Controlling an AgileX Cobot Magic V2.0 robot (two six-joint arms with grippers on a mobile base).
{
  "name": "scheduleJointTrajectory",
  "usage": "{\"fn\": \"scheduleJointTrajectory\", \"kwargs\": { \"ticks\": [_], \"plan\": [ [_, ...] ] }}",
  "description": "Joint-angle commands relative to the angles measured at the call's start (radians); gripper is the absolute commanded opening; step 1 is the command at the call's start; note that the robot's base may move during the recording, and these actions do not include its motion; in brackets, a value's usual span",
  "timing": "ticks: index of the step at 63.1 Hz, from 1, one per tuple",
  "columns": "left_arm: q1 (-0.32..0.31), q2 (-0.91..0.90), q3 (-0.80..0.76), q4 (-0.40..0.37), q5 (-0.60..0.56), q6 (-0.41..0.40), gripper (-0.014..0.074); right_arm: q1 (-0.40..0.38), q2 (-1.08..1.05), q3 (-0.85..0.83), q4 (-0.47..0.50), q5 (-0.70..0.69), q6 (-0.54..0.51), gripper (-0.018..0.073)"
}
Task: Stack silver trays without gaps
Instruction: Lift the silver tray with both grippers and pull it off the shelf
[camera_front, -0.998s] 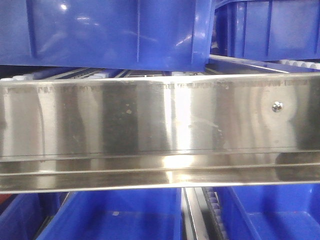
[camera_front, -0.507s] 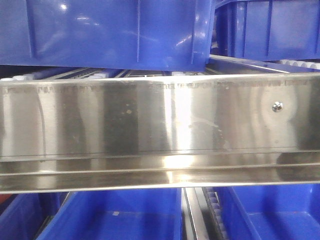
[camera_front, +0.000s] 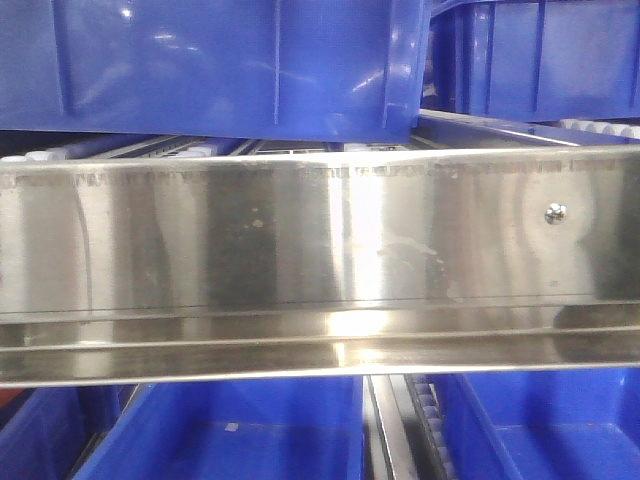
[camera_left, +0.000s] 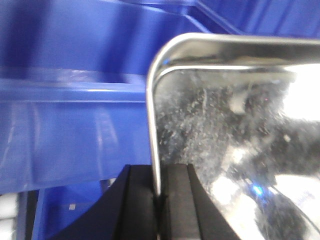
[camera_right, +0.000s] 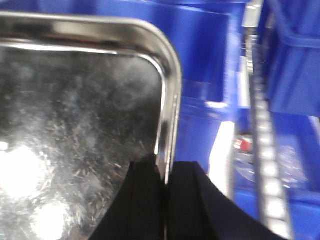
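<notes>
Steel fills your front-facing view: a long brushed panel (camera_front: 300, 240) runs across the whole width, with a screw head (camera_front: 555, 212) toward its right end. Above the panel sit blue bins (camera_front: 230, 70), and more of them show below it.

In the left wrist view you see the left gripper (camera_left: 159, 200) pinched down on the thin rim of a silver tray (camera_left: 225, 125). One black finger (camera_left: 137, 205) is outside the rim and the other inside, with almost no gap between them. The tray's rounded corner lies just beyond the grip, and its scratched, shiny floor spreads to the right of the rim. On the rim's other side you see blue bins.

In the right wrist view the right gripper (camera_right: 165, 200) is clamped likewise on the silver tray (camera_right: 75, 125) at its rim, just short of a rounded corner. The floor spreads left of the rim. Right of it you see blue bins and a roller rail (camera_right: 265, 165). You cannot tell from these views what the tray rests on.
</notes>
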Motion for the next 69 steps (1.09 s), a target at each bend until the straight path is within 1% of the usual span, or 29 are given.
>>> {"fn": "scheduleJointTrajectory", "kwargs": {
  "ticks": [1,15,69],
  "plan": [
    [-0.040,-0.015,-0.003,-0.011,-0.060,0.002,-0.0016,0.000,-0.009,-0.003,-0.031,-0.044,-0.010,-0.0079],
    [-0.043,-0.015,-0.003,0.062,-0.068,0.002,-0.0016,0.000,-0.009,-0.003,-0.031,-0.066,-0.010,-0.0079],
    [-0.043,-0.015,-0.003,0.062,-0.068,0.002,-0.0016,0.000,-0.013,-0.003,-0.031,-0.071,-0.010,-0.0079]
  ]
}}
